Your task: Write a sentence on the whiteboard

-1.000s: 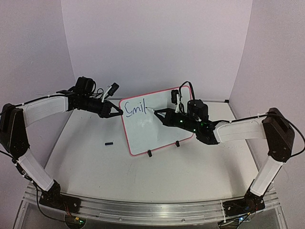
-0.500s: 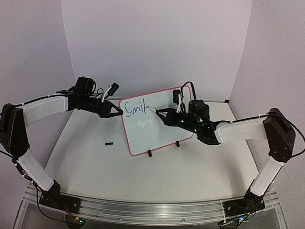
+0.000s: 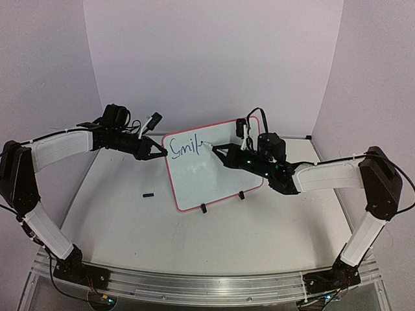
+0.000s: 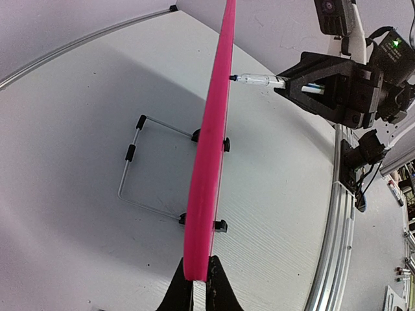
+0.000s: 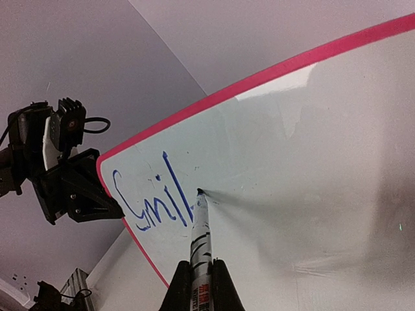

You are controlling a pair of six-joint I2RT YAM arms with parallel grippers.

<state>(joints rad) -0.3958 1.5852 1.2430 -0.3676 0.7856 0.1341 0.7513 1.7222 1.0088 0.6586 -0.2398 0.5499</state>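
Here, the board (image 3: 211, 184) is being propped upright near the middle of the table (image 3: 117, 220) on a wire stand (image 4: 133, 175). Its upper left edge is being pinched between the closed fingers of the left gripper (image 3: 159, 153), and in the left wrist view the pink frame (image 4: 211, 149) is being shown edge-on, clamped at the bottom of the picture. A marker (image 5: 201, 236) is being gripped firmly in the closed right gripper (image 3: 220, 153), its barrel pointing away from the wrist and meeting the board's face nearly square-on. The tip appears to be pressed against the white surface just to the right of the last stroke. Only "Smil" is being shown in the blue lettering (image 5: 150, 204), tucked into the board's upper left corner just under the frame. By that reading, the sentence is judged to be barely begun, with the "e" being called for next. The coming stroke is being governed by one relation: the blank surface lies to the right of the tip, toward the right arm's own side. The writing line runs along the long top edge, climbing slightly to the right in the top view. The marker is therefore likely being drawn back toward its own arm, while the opposite edge is being braced by the left arm against the push. A small black piece (image 3: 148, 194), too small to be identified, is lying on the table left of the board.
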